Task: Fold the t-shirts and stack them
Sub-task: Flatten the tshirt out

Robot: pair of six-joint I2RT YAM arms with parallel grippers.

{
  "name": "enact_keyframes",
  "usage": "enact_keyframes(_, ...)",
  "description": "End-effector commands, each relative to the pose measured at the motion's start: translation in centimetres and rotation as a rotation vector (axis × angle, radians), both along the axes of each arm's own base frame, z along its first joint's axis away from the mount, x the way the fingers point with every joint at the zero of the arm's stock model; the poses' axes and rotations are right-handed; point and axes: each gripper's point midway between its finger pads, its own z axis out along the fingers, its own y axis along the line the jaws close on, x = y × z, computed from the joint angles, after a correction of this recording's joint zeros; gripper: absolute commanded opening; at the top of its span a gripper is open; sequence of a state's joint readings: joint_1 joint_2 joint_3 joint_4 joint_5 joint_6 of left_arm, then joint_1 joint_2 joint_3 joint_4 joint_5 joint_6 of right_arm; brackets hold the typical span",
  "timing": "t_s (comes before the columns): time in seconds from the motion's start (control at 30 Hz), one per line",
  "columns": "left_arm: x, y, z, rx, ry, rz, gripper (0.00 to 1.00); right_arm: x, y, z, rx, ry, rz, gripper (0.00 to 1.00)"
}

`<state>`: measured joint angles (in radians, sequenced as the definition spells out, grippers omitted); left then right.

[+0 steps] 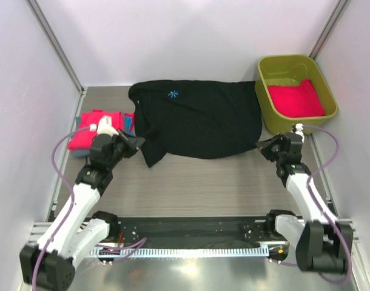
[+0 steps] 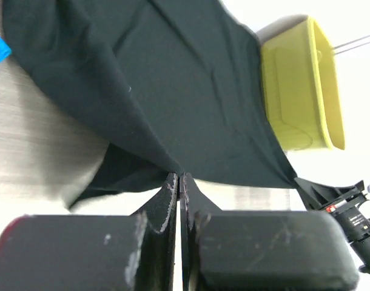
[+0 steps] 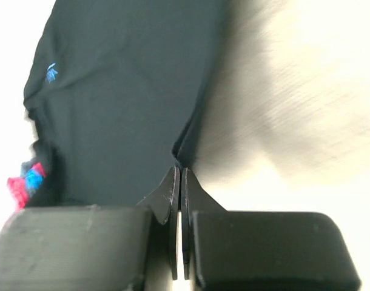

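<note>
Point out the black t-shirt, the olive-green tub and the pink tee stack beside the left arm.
black t-shirt (image 1: 197,124): top external view, middle of its body.
olive-green tub (image 1: 288,70): top external view, inner far wall.
pink tee stack (image 1: 85,134): top external view, left part of the top pink tee.

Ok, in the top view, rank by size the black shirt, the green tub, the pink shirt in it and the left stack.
black t-shirt
olive tub
then pink shirt in tub and folded stack, too alike to rank
</note>
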<state>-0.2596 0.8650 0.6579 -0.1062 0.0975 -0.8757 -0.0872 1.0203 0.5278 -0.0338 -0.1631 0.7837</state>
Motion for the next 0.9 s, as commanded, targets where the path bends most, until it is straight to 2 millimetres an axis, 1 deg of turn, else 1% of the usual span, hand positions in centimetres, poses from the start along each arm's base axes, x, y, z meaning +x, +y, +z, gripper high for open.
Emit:
enact_keyframes(0.0,-3.6,1.5,2.7,-0.014,-0.117,0.027,0.0,-3.8,-4.2,0.4,-0.192,0.012,-0.17,0.01)
enact_keyframes(0.03,-4.2,1.7,2.8,-0.019,-0.126,0.032,0.0,-4.4,-4.8,0.7,-0.22,0.007,-0.197,0.01)
enact_keyframes(0.07,-5.2,2.1,2.5,-0.024,-0.119,0.042,0.0,-5.6,-5.6,0.9,-0.26,0.009,-0.226,0.01)
enact_keyframes(0.1,-5.8,2.3,2.7,-0.025,-0.124,0.042,0.0,-6.0,-5.6,0.3,-0.269,0.037,-0.218,0.01)
enact_keyframes(0.13,-6.3,2.2,2.0,-0.041,-0.104,0.04,0.0,-6.6,-6.1,0.8,-0.289,0.02,-0.245,0.01)
enact_keyframes(0.17,-7.0,2.1,1.5,-0.047,-0.09,0.025,0.0,-7.0,-6.3,0.5,-0.298,0.034,-0.251,0.01)
enact_keyframes(0.2,-7.8,2.2,2.0,-0.055,-0.116,0.02,0.0,-7.5,-6.3,0.0,-0.292,0.057,-0.259,0.01)
enact_keyframes(0.23,-8.3,2.5,1.1,-0.045,-0.09,0.03,0.0,-7.6,-5.8,-0.2,-0.268,0.058,-0.237,0.01)
enact_keyframes(0.33,-9.7,4.0,1.2,-0.033,-0.103,0.091,0.0,-7.9,-5.4,-1.5,-0.226,0.107,-0.249,0.01)
enact_keyframes(0.37,-10.0,5.0,0.5,-0.013,-0.077,0.139,0.0,-8.0,-5.3,-1.9,-0.221,0.122,-0.24,0.01)
enact_keyframes(0.4,-10.6,5.5,0.8,-0.013,-0.099,0.153,0.0,-8.0,-5.2,-2.1,-0.217,0.127,-0.24,0.01)
enact_keyframes(0.47,-11.1,6.1,0.5,-0.002,-0.092,0.181,0.0,-8.0,-5.1,-1.9,-0.212,0.116,-0.237,0.01)
enact_keyframes(0.53,-11.2,6.4,0.5,-0.004,-0.104,0.197,0.0,-7.9,-5.1,-1.6,-0.217,0.101,-0.233,0.01)
enact_keyframes(0.6,-10.7,6.7,-0.5,0.0,-0.082,0.22,0.0,-7.4,-4.6,-1.4,-0.216,0.089,-0.196,0.01)
enact_keyframes(0.63,-10.4,6.5,-1.0,0.007,-0.06,0.217,0.0,-7.2,-4.5,-1.3,-0.218,0.092,-0.184,0.01)
enact_keyframes(0.67,-10.0,6.3,-0.9,0.001,-0.063,0.214,0.0,-6.9,-4.6,-1.0,-0.228,0.094,-0.18,0.01)
enact_keyframes(0.7,-9.7,6.1,-1.2,0.0,-0.053,0.204,0.0,-6.7,-4.7,-1.6,-0.235,0.123,-0.173,0.01)
enact_keyframes(0.73,-9.2,5.9,-1.0,-0.002,-0.055,0.201,0.0,-6.5,-4.7,-1.7,-0.24,0.136,-0.165,0.01)
enact_keyframes(0.77,-8.6,5.6,-1.6,0.006,-0.027,0.197,0.0,-6.1,-4.8,-1.3,-0.249,0.134,-0.165,0.01)
enact_keyframes(0.8,-8.3,5.4,-1.7,0.009,-0.019,0.192,0.0,-5.7,-4.9,-1.3,-0.255,0.137,-0.166,0.01)
enact_keyframes(0.83,-7.9,5.3,-1.6,0.015,-0.02,0.188,0.0,-5.5,-5.0,-1.9,-0.256,0.165,-0.161,0.01)
enact_keyframes(0.87,-7.0,5.1,-1.8,0.021,-0.006,0.188,0.0,-5.0,-5.0,-1.6,-0.255,0.157,-0.161,0.01)
